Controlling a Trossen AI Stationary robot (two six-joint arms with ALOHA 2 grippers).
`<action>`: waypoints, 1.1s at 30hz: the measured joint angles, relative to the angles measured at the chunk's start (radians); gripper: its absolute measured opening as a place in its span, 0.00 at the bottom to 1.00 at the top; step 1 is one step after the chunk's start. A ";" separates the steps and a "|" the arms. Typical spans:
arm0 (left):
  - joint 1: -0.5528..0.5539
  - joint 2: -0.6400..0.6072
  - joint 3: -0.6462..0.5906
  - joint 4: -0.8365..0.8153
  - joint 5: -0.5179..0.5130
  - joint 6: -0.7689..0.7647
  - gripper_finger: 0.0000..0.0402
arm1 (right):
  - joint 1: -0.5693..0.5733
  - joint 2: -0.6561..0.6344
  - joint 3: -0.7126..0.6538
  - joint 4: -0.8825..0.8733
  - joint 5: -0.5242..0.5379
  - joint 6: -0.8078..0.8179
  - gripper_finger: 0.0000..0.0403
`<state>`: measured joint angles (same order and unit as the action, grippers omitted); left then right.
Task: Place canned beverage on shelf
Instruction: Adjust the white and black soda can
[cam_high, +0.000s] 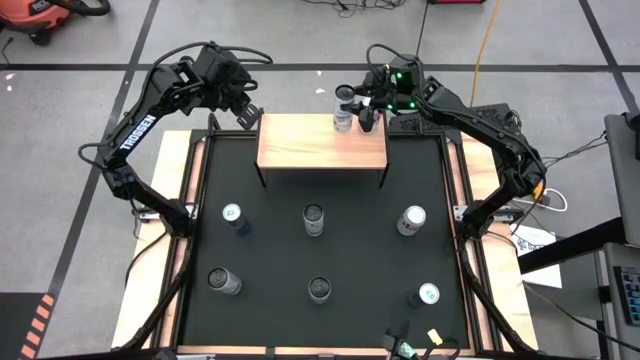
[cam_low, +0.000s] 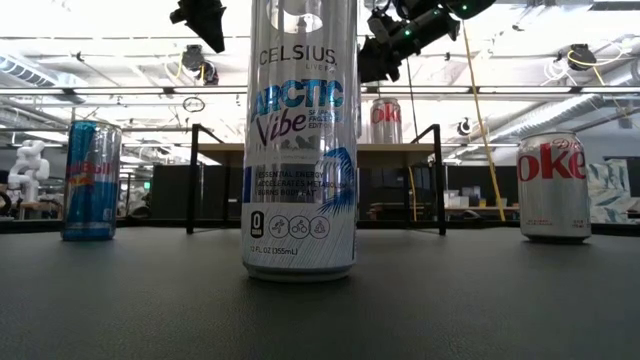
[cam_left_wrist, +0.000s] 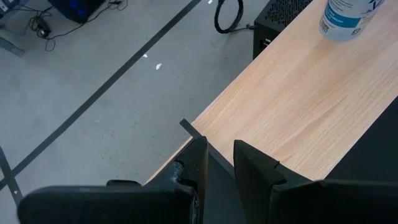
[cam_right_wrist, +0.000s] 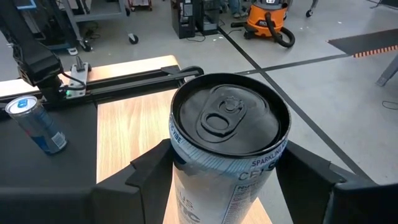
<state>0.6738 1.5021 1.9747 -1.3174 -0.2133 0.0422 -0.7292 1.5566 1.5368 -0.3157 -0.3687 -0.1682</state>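
The shelf is a light-wood board on thin black legs at the table's far middle. A silver canned beverage with a dark top stands upright near the shelf's far edge, its base on the wood. My right gripper is shut on it. My left gripper hovers above the shelf's far left corner. Its fingers stand a little apart with nothing between them. My right gripper pinches the can's upper wall between its two fingers, one on each side, just below the rim. The fingers come from the table's far right, slanting a little downward. The can is upright, its base on the shelf.
Several more cans stand on the black mat in front of the shelf, among them a blue one, a Diet Coke and a tall Celsius can near the front edge. Wooden strips border the mat.
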 joint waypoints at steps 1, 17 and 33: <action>0.000 0.000 0.000 0.000 0.000 0.000 0.19 | 0.000 0.000 0.000 0.000 0.000 0.000 0.56; 0.000 0.000 0.000 0.000 0.000 0.001 0.19 | 0.000 0.043 0.000 -0.001 0.001 -0.011 0.56; 0.000 0.000 0.000 -0.001 0.000 0.023 0.19 | -0.001 0.077 0.000 0.013 0.003 -0.026 0.56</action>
<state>0.6736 1.5021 1.9747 -1.3182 -0.2131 0.0651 -0.7306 1.6341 1.5368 -0.3025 -0.3659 -0.1944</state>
